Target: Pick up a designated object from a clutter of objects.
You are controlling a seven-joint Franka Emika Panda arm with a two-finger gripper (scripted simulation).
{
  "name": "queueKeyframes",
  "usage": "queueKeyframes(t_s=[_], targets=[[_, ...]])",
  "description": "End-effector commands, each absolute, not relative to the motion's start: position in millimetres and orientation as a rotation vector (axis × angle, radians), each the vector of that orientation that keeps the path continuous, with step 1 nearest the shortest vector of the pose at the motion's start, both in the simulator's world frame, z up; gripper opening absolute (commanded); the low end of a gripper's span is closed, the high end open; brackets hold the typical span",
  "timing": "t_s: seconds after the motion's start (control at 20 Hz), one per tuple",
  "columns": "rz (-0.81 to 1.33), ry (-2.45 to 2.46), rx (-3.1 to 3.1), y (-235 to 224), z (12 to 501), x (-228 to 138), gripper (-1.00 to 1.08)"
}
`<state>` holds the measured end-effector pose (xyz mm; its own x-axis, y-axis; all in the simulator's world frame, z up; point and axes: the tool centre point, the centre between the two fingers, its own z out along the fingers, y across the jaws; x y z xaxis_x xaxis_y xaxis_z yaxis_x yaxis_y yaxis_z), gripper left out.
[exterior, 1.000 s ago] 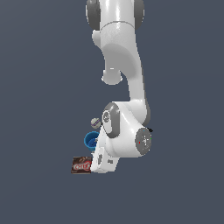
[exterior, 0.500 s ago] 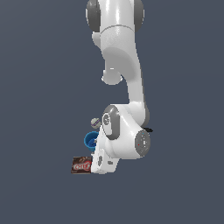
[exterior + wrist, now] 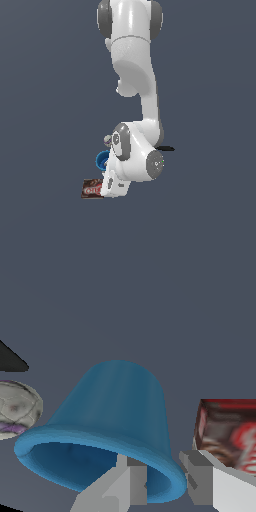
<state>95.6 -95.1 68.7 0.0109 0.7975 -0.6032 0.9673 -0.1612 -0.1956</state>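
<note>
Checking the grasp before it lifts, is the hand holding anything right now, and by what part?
The hand straddles the blue cup rim, one finger inside, one outside. Whether the fingers actually clamp the wall cannot be told.

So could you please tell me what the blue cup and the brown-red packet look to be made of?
The bright blue round cup looks like smooth matte plastic: even colour, soft shading, thick rolled rim. The flat brown-red packet suggests glossy printed wrapper or card; the render leaves it open.
</note>
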Motion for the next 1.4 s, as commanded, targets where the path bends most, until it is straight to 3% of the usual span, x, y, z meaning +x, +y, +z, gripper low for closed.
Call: queueKeyframes(t_s=[0.0, 0.75, 1.35], targets=[[-0.887, 1.83, 2.016, -95.2, 68.1, 95.6, -1.0], [-0.886, 1.83, 2.016, -87.9, 79.7, 92.0, -1.0], [-0.887, 1.831, 2.013, -36.6, 158.1, 65.5, -1.0]])
